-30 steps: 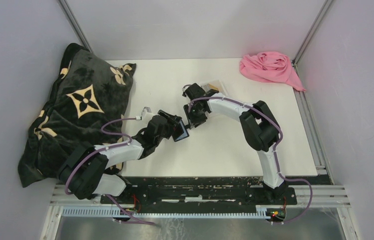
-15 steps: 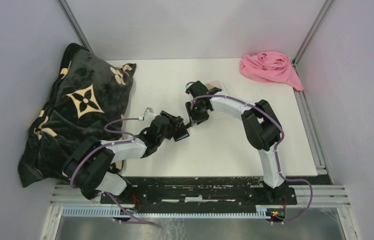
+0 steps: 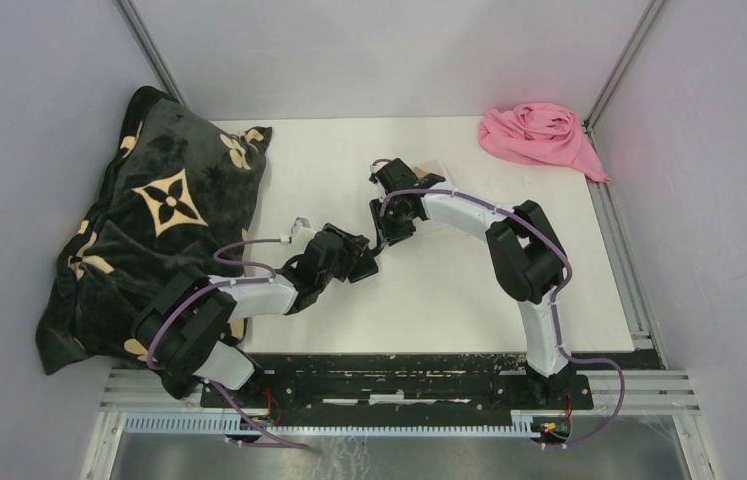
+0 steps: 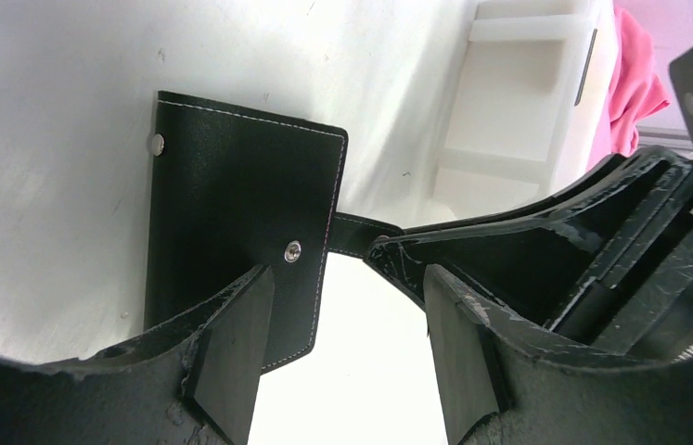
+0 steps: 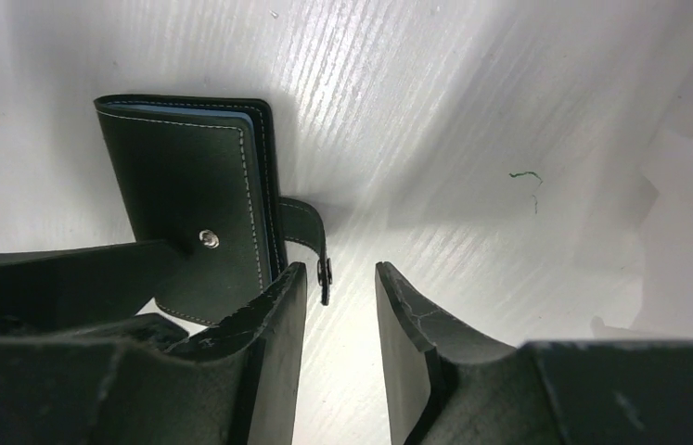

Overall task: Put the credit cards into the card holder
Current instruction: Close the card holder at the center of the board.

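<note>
The card holder (image 4: 236, 222) is a black wallet lying shut and flat on the white table, with a metal stud on its face. It also shows in the right wrist view, card holder (image 5: 189, 199), with a blue-grey lining edge and its snap strap (image 5: 314, 246) sticking out. My left gripper (image 4: 347, 348) is open, its left finger over the wallet's near corner. My right gripper (image 5: 340, 320) is open at the strap, with the snap end between its fingers. From above, left gripper (image 3: 357, 262) and right gripper (image 3: 386, 236) meet over the wallet. No credit cards show clearly.
A dark pillow (image 3: 164, 205) with tan flowers fills the left side. A pink cloth (image 3: 534, 133) lies at the back right corner. A clear tray (image 3: 431, 167) sits just behind my right wrist, and it appears as a white tray (image 4: 519, 93) in the left wrist view.
The wallet stood tilted at my left gripper with its blue lining showing; now it lies flat and shut. My left arm has moved slightly right. The right gripper shifted a little.
</note>
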